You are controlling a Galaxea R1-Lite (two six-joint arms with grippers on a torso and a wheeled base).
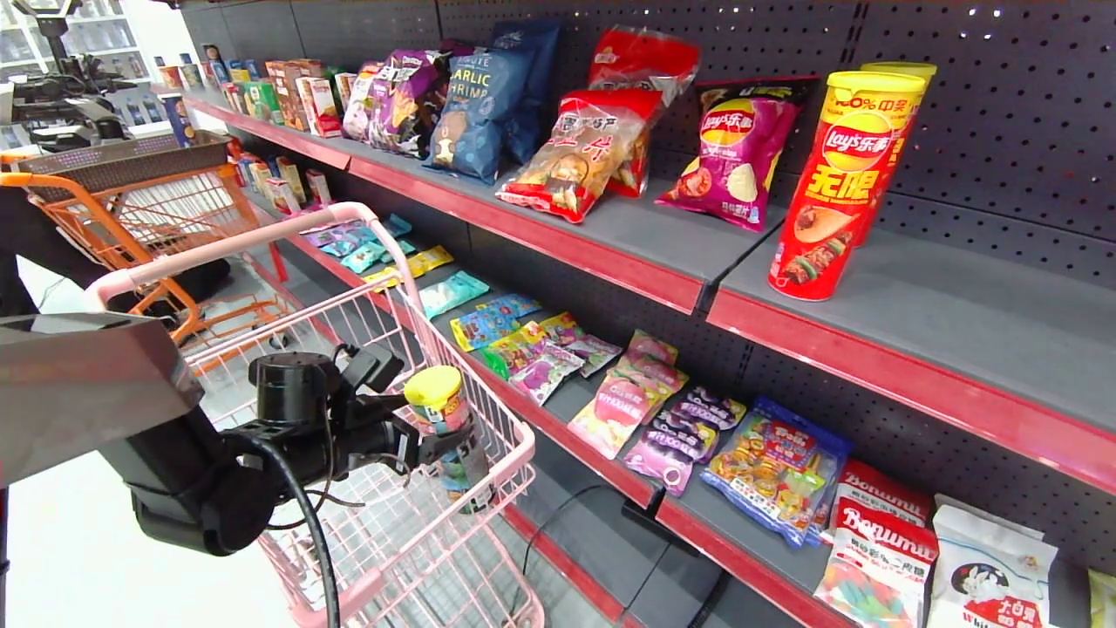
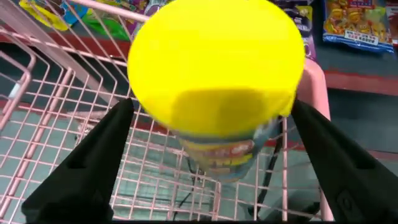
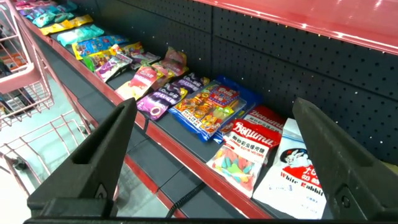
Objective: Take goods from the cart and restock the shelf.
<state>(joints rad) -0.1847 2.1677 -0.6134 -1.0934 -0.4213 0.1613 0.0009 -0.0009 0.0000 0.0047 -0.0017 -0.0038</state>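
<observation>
A chip can with a yellow lid point(image 1: 440, 403) stands upright inside the pink cart point(image 1: 244, 240), near the corner closest to the shelf. My left gripper point(image 1: 446, 443) is open around the can's body just below the lid. In the left wrist view the yellow lid point(image 2: 214, 62) sits between the two black fingers point(image 2: 93, 168), above the cart's pink wire point(image 2: 56, 93). Two tall red chip cans point(image 1: 837, 174) stand on the upper shelf point(image 1: 915, 323). My right gripper point(image 3: 214, 109) hangs open with nothing in it, in front of the lower shelf point(image 3: 155, 155).
Snack bags point(image 1: 584, 148) line the upper shelf left of the red cans; bare shelf lies to their right. Candy packs point(image 1: 628, 410) cover the lower shelf. An orange cart point(image 1: 131, 201) stands behind the pink one. A black cable point(image 1: 558, 523) runs under the shelf.
</observation>
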